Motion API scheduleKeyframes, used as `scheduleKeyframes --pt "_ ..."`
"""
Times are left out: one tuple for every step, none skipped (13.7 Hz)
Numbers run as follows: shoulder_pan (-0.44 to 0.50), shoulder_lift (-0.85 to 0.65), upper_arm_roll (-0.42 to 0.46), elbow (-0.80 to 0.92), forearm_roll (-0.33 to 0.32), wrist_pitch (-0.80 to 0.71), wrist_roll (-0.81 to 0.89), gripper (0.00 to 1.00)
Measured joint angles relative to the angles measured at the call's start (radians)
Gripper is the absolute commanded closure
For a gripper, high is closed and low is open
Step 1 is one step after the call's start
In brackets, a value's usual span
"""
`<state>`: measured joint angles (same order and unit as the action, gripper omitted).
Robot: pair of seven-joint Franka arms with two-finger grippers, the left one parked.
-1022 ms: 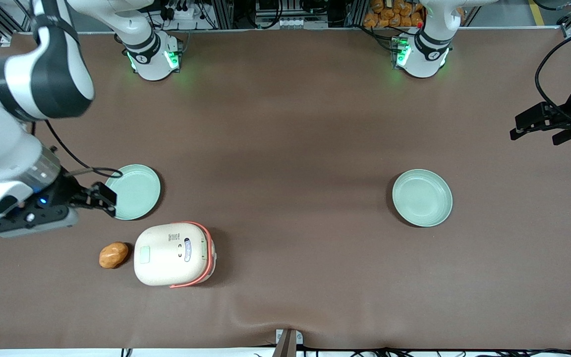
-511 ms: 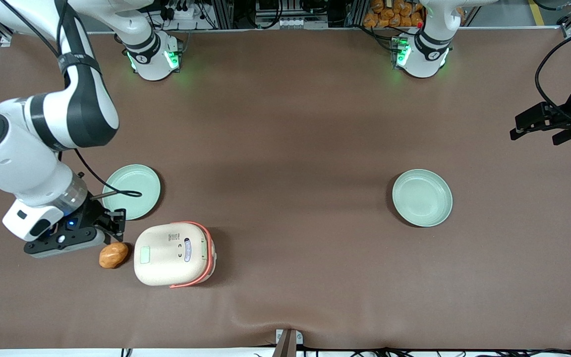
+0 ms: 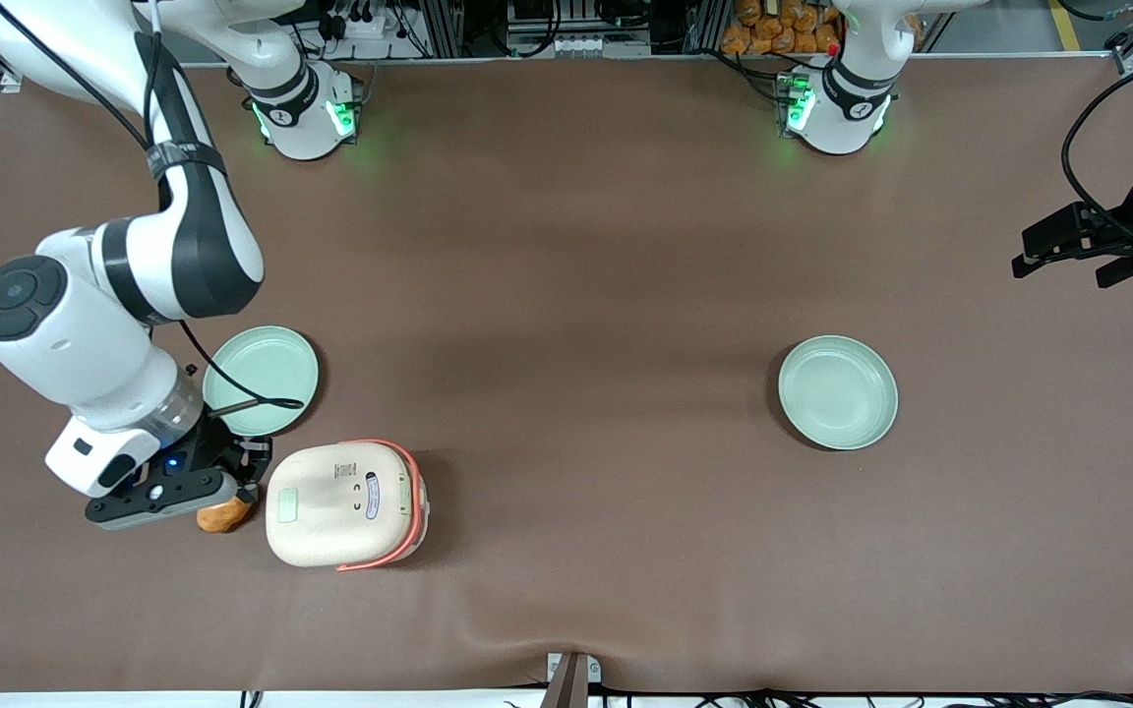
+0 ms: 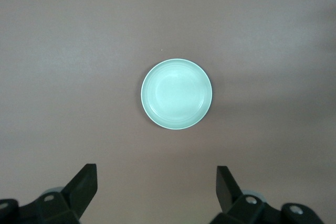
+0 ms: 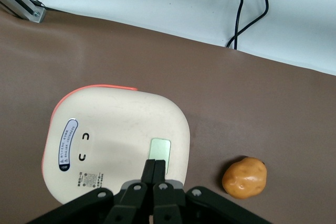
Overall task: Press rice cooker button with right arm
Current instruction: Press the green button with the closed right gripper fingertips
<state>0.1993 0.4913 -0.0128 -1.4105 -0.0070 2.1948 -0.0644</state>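
The cream-white rice cooker [image 3: 345,503] with its coral-red band stands on the brown table near the front edge; it also shows in the right wrist view [image 5: 115,140]. The pale green button [image 3: 287,505] sits on the lid at the end toward the working arm, and shows in the right wrist view too [image 5: 159,149]. My right arm's gripper [image 3: 250,460] hangs just beside that end of the cooker, partly over an orange potato [image 3: 222,515]. In the wrist view the gripper [image 5: 155,163] is shut and empty, its tips at the button's edge.
The potato [image 5: 244,178] lies on the table beside the cooker's button end. A pale green plate [image 3: 267,374] lies farther from the front camera than the cooker, under the arm's cable. A second plate [image 3: 837,391] lies toward the parked arm's end [image 4: 177,94].
My right arm has swung toward the front camera and toward the cooker. The gripper went from beside the nearby plate to over the potato, next to the cooker's button end.
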Motion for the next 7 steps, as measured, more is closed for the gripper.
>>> scheduleKeyframes --pt "0.000 0.008 0.000 0.000 0.000 0.008 0.000 1.00" --pt "0.000 0.018 -0.001 0.000 0.000 0.024 0.000 1.00" --pt "0.000 0.029 -0.002 0.000 0.000 0.041 0.000 1.00" --pt "0.000 0.039 -0.003 0.000 0.000 0.051 0.000 1.00" --pt "0.000 0.048 -0.004 0.000 0.000 0.056 0.000 1.00" --pt "0.000 0.057 -0.004 0.000 0.000 0.057 0.000 1.00" --pt "0.000 0.065 -0.004 0.000 0.000 0.058 0.000 1.00"
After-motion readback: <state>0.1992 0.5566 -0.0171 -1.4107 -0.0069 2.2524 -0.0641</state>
